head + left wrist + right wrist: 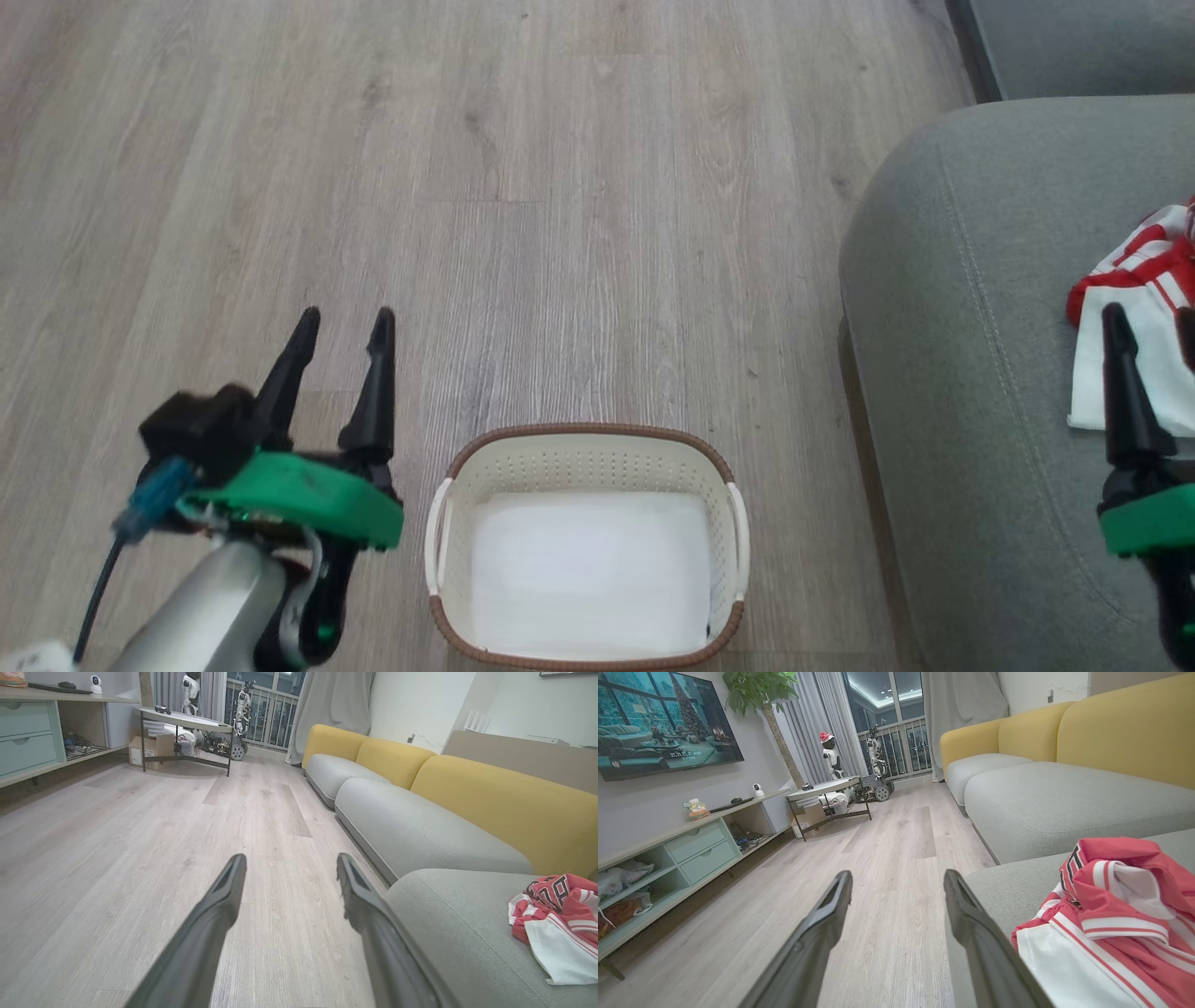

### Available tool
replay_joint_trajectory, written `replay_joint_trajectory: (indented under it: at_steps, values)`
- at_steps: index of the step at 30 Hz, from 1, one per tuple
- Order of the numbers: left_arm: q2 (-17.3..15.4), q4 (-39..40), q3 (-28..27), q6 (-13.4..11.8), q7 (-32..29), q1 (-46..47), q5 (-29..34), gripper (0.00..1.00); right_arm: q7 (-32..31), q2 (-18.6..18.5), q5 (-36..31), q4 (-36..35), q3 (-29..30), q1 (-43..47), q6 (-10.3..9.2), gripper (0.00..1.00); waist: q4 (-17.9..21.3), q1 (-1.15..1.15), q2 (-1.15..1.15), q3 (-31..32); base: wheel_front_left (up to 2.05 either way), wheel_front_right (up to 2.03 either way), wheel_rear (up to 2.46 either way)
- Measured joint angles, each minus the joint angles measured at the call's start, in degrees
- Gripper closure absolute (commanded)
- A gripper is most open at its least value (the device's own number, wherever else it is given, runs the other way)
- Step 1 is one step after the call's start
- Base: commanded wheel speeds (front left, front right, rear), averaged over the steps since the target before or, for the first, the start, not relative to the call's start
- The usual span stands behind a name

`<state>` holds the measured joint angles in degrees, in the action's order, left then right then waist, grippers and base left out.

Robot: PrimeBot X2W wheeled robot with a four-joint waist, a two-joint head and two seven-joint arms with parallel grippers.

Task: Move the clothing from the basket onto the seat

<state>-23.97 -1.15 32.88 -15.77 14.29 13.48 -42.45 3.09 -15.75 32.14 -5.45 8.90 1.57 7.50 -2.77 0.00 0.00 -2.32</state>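
The cream basket (583, 448) stands on the floor at the bottom centre of the head view, its white bottom bare. The red and white clothing (1134, 280) lies crumpled on the grey seat (971, 327) at the right, and appears again in the wrist views (556, 914) (1111, 914). My left gripper (344, 327) hovers open above the floor, left of the basket, holding nothing (290, 861). Over the seat my right gripper (1153, 322) is open just short of the garments, which lie to its right (897, 877).
Pale wood floor (560, 187) stretches ahead. More grey cushions (411, 830) with yellow backrests (504, 798) run along the right. A low cabinet (691, 849) under a TV lines the left wall, and a round table (187, 721) stands far off.
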Motion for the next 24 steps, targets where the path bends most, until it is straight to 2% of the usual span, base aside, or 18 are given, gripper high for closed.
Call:
replay_joint_trajectory:
  at_steps: [9,12,15,24]
  values:
    - [4.4,-0.5,-8.9,4.3,0.0,-7.6,10.4,0.00,5.2,2.2,-3.2,-0.5,-3.7,4.4,0.00,0.00,-1.1,0.00,0.00,-0.1,0.00,0.00,0.00]
    - [5.5,-1.2,-10.7,5.3,0.0,-8.5,11.9,0.00,6.8,2.9,-3.8,0.2,-4.4,4.8,0.00,0.00,-1.1,0.00,0.00,0.0,0.00,0.00,0.00]
    - [7.6,-2.2,-14.0,7.4,0.0,-10.6,14.9,0.00,8.9,3.1,-4.7,1.1,-5.6,5.0,0.00,0.00,-1.0,0.00,0.00,0.1,0.00,0.00,0.00]
    - [11.7,-3.4,-19.0,12.0,0.0,-11.9,20.0,0.00,10.6,4.3,-6.2,3.7,-5.7,5.1,0.00,0.00,-1.0,0.00,0.00,0.1,0.00,0.00,0.00]
